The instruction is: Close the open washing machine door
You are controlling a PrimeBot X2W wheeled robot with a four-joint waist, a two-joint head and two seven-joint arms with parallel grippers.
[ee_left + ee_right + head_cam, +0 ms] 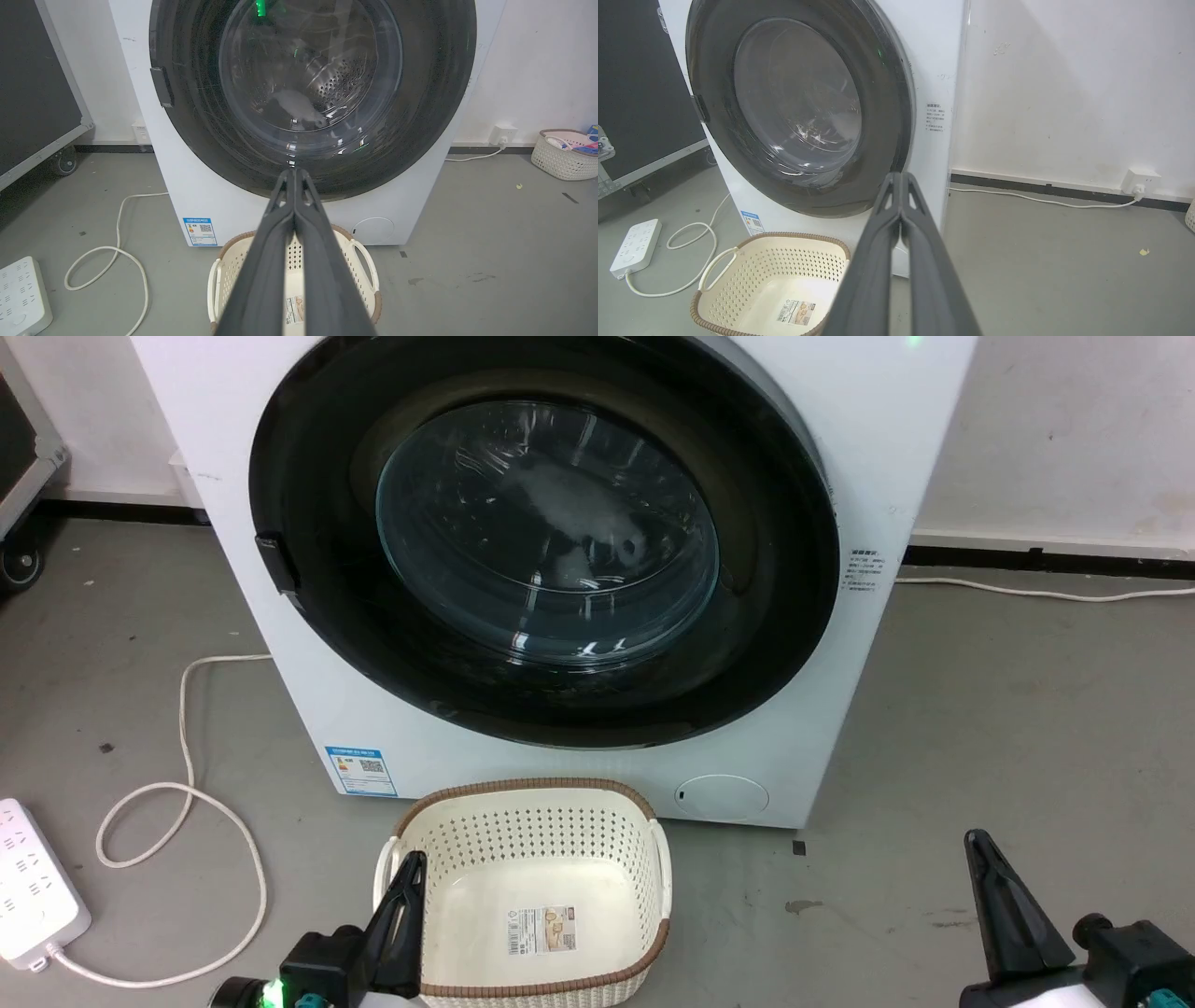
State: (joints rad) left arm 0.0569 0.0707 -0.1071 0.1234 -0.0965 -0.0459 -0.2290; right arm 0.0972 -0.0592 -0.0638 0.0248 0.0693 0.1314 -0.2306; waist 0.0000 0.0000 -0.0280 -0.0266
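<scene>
- Left tool [414, 861] is clenched on nothing, fingers pressed together, low over the near rim of the basket [644, 803].
- Right tool [977, 845], likewise clenched and empty, hovers above the floor [1027, 709], well apart from the machine.
- The washing machine door [546, 532] sits flush in the machine's front; I judge it closed, so neither tool needs to touch it.
</scene>
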